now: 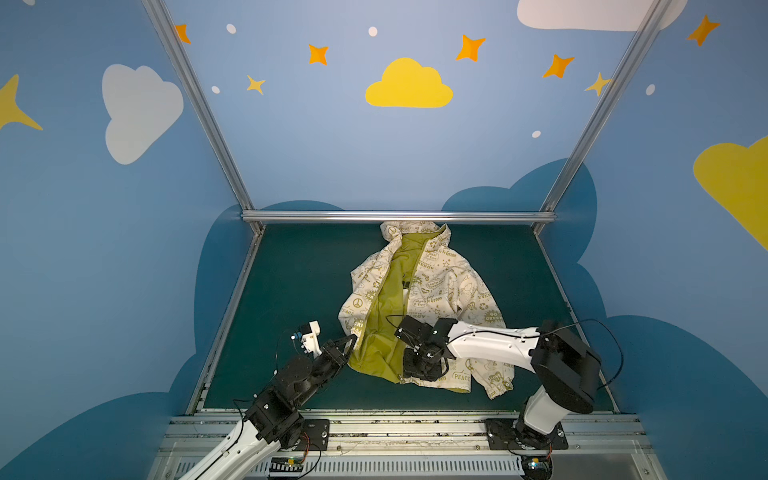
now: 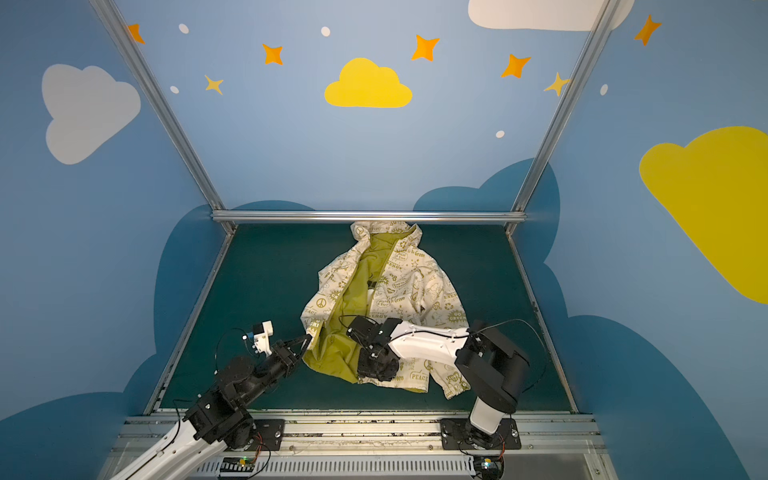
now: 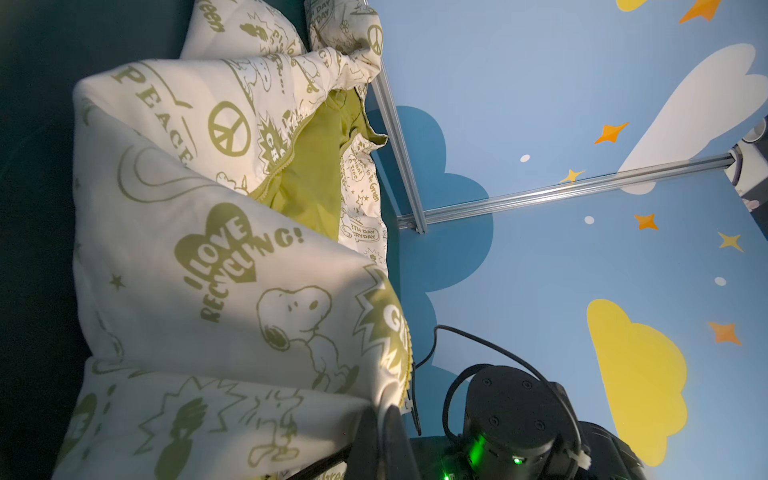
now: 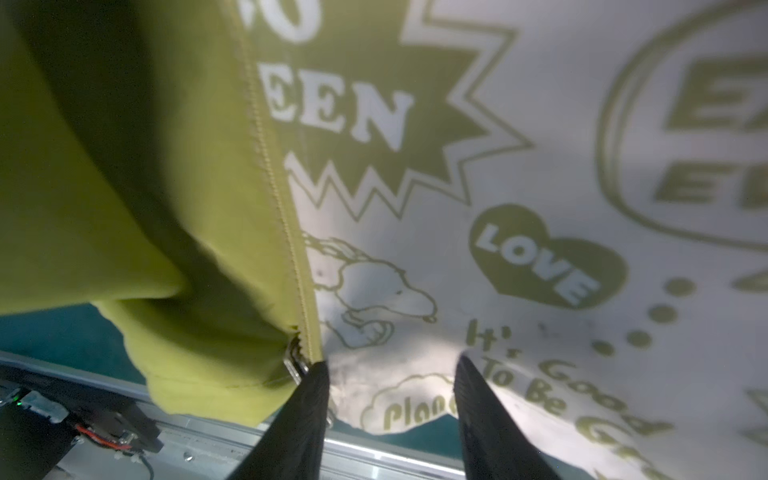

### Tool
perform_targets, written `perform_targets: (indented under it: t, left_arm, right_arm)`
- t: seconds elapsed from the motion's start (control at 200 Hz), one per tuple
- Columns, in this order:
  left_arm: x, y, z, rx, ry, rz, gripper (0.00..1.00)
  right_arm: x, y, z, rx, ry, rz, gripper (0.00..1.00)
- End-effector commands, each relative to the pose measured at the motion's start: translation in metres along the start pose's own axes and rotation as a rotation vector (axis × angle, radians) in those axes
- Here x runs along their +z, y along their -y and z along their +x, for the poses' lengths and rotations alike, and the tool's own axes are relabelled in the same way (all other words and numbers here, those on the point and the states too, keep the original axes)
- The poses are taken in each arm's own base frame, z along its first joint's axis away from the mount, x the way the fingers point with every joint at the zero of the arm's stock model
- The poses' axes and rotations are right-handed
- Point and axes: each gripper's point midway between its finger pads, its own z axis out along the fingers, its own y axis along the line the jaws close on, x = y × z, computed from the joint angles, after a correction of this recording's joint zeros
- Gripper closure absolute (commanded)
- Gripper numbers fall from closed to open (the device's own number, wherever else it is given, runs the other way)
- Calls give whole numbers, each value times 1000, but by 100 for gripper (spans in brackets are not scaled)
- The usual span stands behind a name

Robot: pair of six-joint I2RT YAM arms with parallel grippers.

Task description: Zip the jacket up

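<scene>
In both top views the jacket [image 1: 440,286] lies front up on the mat [image 1: 291,291], mid-table, with its hood [image 1: 399,230] against the back rail. Its 2 front panels gape from hem to collar, baring the lining [image 1: 384,316]. No stretch of the zipper looks joined. The left gripper [image 1: 351,341] is at the hem corner of the panel on its side. The right gripper [image 1: 411,374] points down at the other panel's hem, near that panel's front edge.

In the left wrist view, the left gripper [image 3: 384,436] has its jaws pressed together on the panel's edge, right beside the zipper teeth [image 3: 409,374]. The cloth there is raised off the mat.

In the right wrist view, the right gripper [image 4: 390,395] has its jaws roughly half apart over printed cloth at the hem, and nothing is clamped between them. 1 finger [image 4: 305,415] is touching or just beside a small metal piece [image 4: 296,365] at the bottom end of the zipper tape [image 4: 278,187]. I cannot tell whether that piece is the slider or the pin.

By my reading the task is at its start. 1 panel is held and the other is not yet gripped. The 2 bottom ends must be brought together and the pin seated. Then the slider has to be drawn up to the collar.
</scene>
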Motion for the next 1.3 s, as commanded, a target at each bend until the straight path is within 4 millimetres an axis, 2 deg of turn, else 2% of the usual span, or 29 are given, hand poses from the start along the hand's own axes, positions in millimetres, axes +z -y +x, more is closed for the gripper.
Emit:
perform_targets:
  t: [0.0, 0.235, 0.38, 0.571, 0.706, 0.796, 1.061, 1.136, 1.297]
  left_arm:
    - [-1, 1, -3, -2, 16, 4, 97]
    - [-4, 6, -7, -18, 38, 4, 97]
    - [-8, 8, -11, -18, 51, -8, 97]
    - [-9, 0, -10, -23, 52, -31, 97]
    - [-6, -9, -9, -53, 58, -26, 97]
    - [-7, -8, -10, -48, 60, -34, 97]
    - [-5, 0, -7, -39, 37, -27, 97]
    - [-2, 6, -6, -31, 29, -5, 97]
    - [8, 32, -5, 41, 12, 80, 97]
  right_arm:
    - [5, 15, 1, 9, 1, 102, 52]
    - [-3, 9, -7, -44, 25, 233, 55]
    - [17, 7, -7, 8, -52, 158, 60]
    - [39, 9, -7, 60, -119, 60, 72]
    - [39, 15, -7, 110, -121, -2, 89]
    - [30, 14, -10, 103, -87, -23, 100]
    - [-18, -7, -16, -2, 16, -186, 100]
    - [-36, -15, -17, -56, 64, -263, 100]
    - [-71, -26, -27, -150, 179, -437, 100]
